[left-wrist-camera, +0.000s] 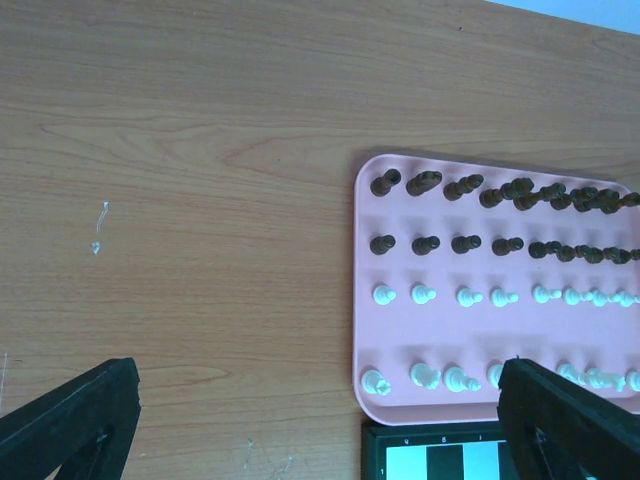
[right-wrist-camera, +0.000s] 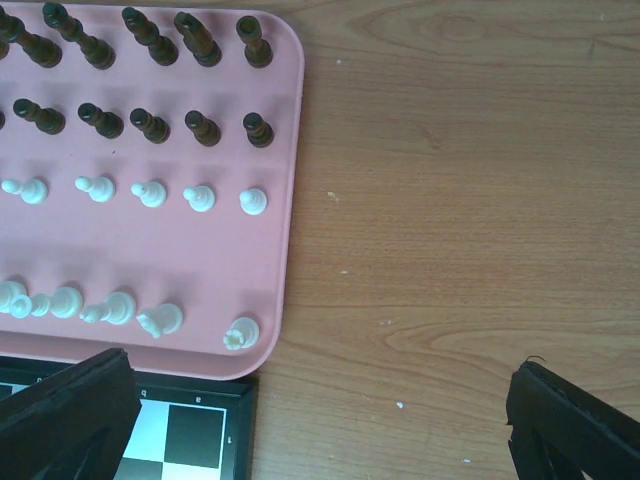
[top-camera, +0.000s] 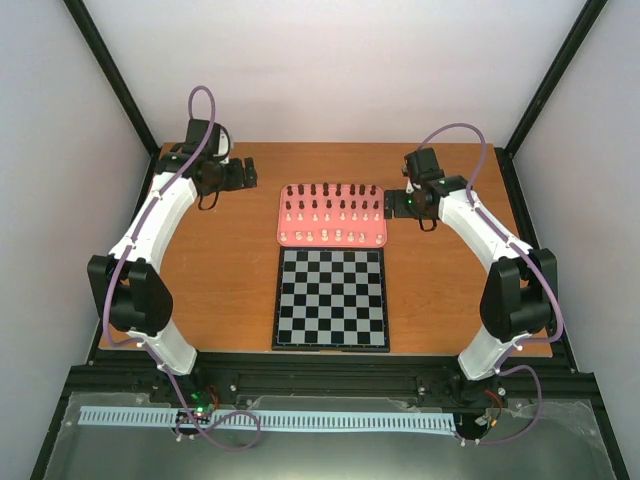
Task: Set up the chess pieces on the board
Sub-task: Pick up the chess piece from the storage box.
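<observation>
The checkered board (top-camera: pixel 332 299) lies on the table with no pieces on it. All the chess pieces stand in four rows on the pink tray (top-camera: pixel 333 240) just behind it: dark pieces (top-camera: pixel 331 189) in the two far rows, cream-white pieces (top-camera: pixel 331 235) in the two near rows. My left gripper (top-camera: pixel 247 176) is open and empty, left of the tray. My right gripper (top-camera: pixel 392 205) is open and empty at the tray's right edge. The left wrist view shows the tray's left part (left-wrist-camera: pixel 372 340) and a board corner (left-wrist-camera: pixel 380 455); the right wrist view shows its right part (right-wrist-camera: pixel 285 240).
The wooden table (top-camera: pixel 220 270) extends left and right of the board and tray. Black frame posts rise at the back corners. A black rail with a white toothed strip (top-camera: pixel 260 420) runs along the near edge by the arm bases.
</observation>
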`<state>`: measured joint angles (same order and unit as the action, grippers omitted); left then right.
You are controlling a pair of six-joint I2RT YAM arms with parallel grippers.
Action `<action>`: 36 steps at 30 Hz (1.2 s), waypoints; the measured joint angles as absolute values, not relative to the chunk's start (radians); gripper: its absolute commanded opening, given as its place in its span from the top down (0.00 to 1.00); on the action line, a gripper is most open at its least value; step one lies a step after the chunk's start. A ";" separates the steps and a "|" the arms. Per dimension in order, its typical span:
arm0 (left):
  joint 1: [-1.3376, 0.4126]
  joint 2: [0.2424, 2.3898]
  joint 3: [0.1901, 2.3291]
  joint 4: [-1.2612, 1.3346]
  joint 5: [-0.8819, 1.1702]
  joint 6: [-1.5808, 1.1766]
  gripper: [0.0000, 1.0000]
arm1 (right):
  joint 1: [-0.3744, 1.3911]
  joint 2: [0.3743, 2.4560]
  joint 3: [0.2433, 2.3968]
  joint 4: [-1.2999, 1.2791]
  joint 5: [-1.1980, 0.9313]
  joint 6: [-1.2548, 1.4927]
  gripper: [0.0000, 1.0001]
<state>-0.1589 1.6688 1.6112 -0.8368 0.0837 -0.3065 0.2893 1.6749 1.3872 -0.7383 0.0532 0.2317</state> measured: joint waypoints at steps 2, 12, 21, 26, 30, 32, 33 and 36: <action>-0.159 1.669 1.612 -0.837 0.086 -0.306 0.00 | 0.289 1.676 1.387 -0.741 0.057 0.232 0.00; -0.159 1.669 1.612 -0.837 0.102 -0.287 0.00 | 0.289 1.676 1.385 -0.741 0.070 0.226 0.00; -0.159 1.669 1.612 -0.849 0.127 -0.279 0.00 | 0.289 1.676 1.374 -0.752 0.054 0.202 0.00; -0.159 1.683 1.615 -0.881 0.143 -0.261 0.00 | 0.310 1.720 1.423 -0.808 0.081 0.169 0.02; -0.159 1.694 1.615 -0.908 0.144 -0.249 0.00 | 0.343 1.725 1.418 -0.827 0.061 0.161 0.10; -0.159 1.694 1.615 -0.924 0.144 -0.247 0.00 | 0.358 1.725 1.407 -0.827 0.039 0.162 0.18; -0.159 1.694 1.615 -0.928 0.146 -0.246 0.00 | 0.364 1.726 1.402 -0.829 0.034 0.160 0.24; -0.159 1.694 1.615 -0.945 0.155 -0.246 0.00 | 0.386 1.747 1.393 -0.835 0.002 0.168 0.37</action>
<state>-0.1589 1.6936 1.6154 -0.9455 0.1551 -0.2459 0.3859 1.7470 1.3926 -0.8352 0.0021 0.1677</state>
